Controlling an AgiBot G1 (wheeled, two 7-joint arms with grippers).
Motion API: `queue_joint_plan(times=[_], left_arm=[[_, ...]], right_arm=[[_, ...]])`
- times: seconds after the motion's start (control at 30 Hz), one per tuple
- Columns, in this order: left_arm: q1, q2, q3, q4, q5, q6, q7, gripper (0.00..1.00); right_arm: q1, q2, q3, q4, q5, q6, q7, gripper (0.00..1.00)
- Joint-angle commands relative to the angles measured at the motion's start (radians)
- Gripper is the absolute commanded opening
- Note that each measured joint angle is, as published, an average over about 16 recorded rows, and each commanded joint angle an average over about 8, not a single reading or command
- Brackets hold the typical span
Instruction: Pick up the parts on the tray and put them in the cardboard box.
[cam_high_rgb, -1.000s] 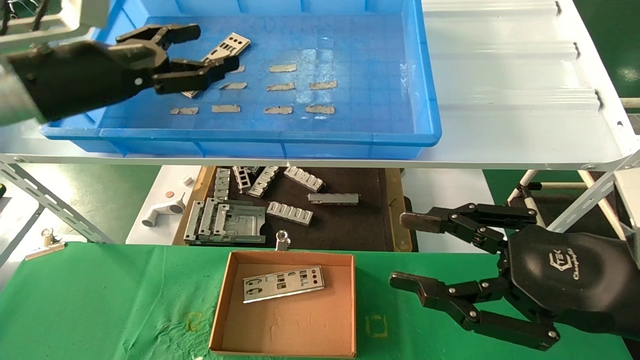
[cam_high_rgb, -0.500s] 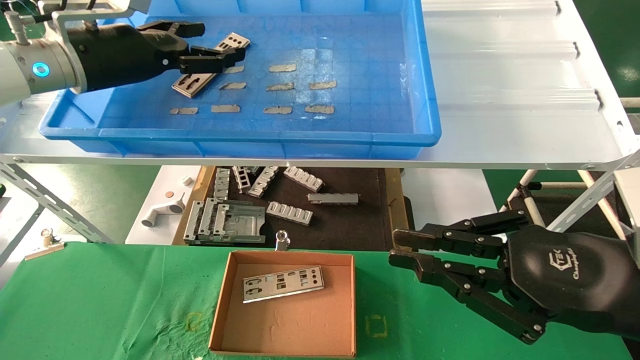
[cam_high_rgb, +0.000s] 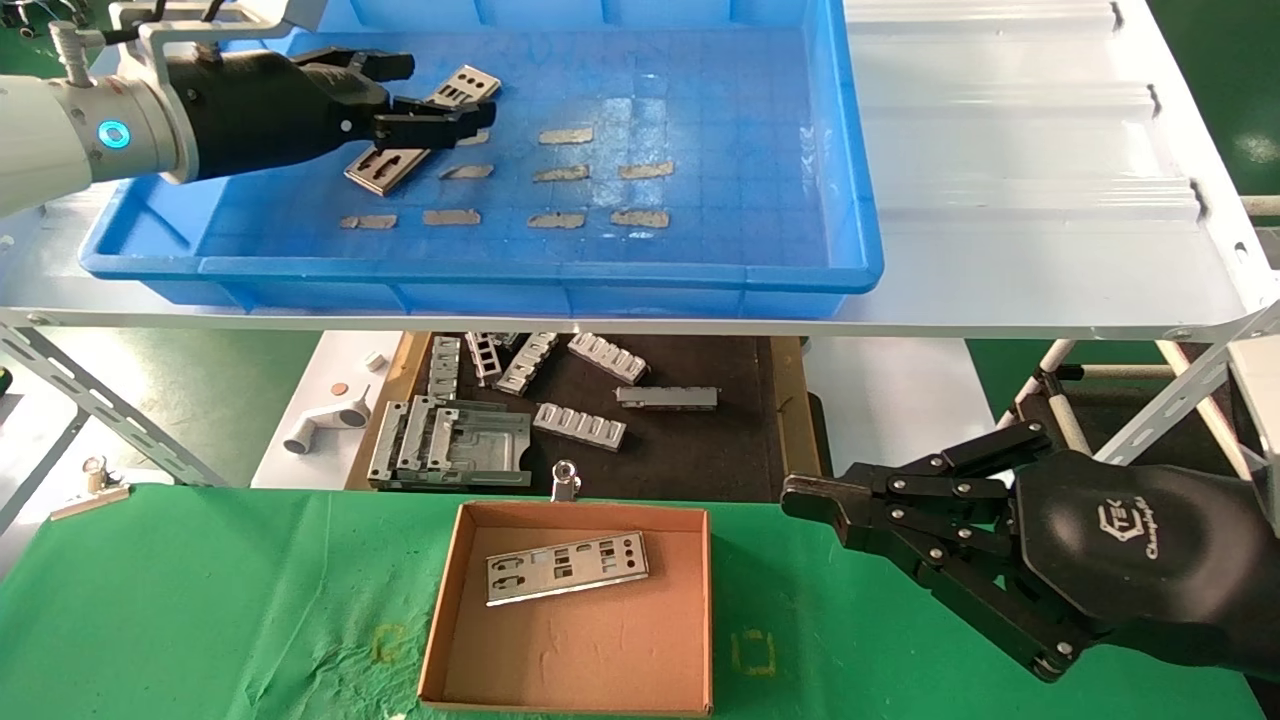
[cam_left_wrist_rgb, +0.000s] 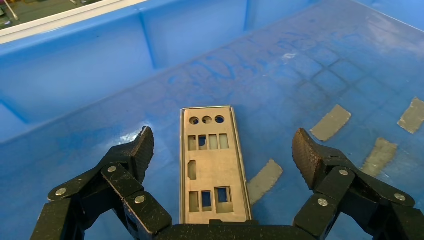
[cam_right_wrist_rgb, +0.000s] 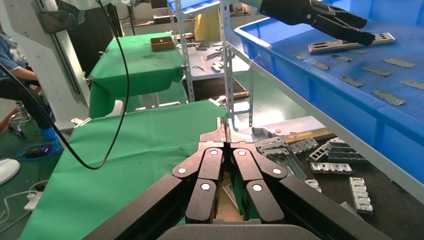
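A silver punched plate lies flat on the floor of the blue tray, at its left part. My left gripper hovers over it, open and empty. In the left wrist view the plate lies between the spread fingertips of the left gripper. A second plate lies in the cardboard box on the green cloth. My right gripper is shut and empty, right of the box; in its own wrist view the right gripper is pressed together.
Rows of tan tape strips mark the tray floor. The tray stands on a white shelf. Below it a black mat holds grey ribbed brackets. A metal clip stands behind the box.
My right gripper has closed from wide open to shut. My left gripper has shifted right and a little back over the plate in the tray, staying open.
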Motion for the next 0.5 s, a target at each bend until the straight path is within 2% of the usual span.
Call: queue_joint_plan(times=[0.03,0.13,0.27,0.3,0.4,0.5], left_arm=[[-0.003,0.003,0.0,0.012,0.0,-0.003,0.007,0.92],[-0.006,0.004,0.001,0.024,0.002,-0.005,0.013,0.7],[-0.01,0.003,0.002,0.034,0.003,-0.007,0.019,0.27],[-0.01,0.002,0.002,0.036,0.004,-0.007,0.021,0.2],[-0.011,0.001,0.002,0.041,0.004,-0.007,0.027,0.05],[-0.012,0.001,0.003,0.043,0.005,-0.007,0.033,0.0]], right_arm=[[0.0,0.0,0.0,0.0,0.0,0.0,0.0,0.0],[0.0,0.0,0.0,0.0,0.0,0.0,0.0,0.0],[0.0,0.0,0.0,0.0,0.0,0.0,0.0,0.0],[0.0,0.0,0.0,0.0,0.0,0.0,0.0,0.0],[0.0,0.0,0.0,0.0,0.0,0.0,0.0,0.0],[0.0,0.0,0.0,0.0,0.0,0.0,0.0,0.0]])
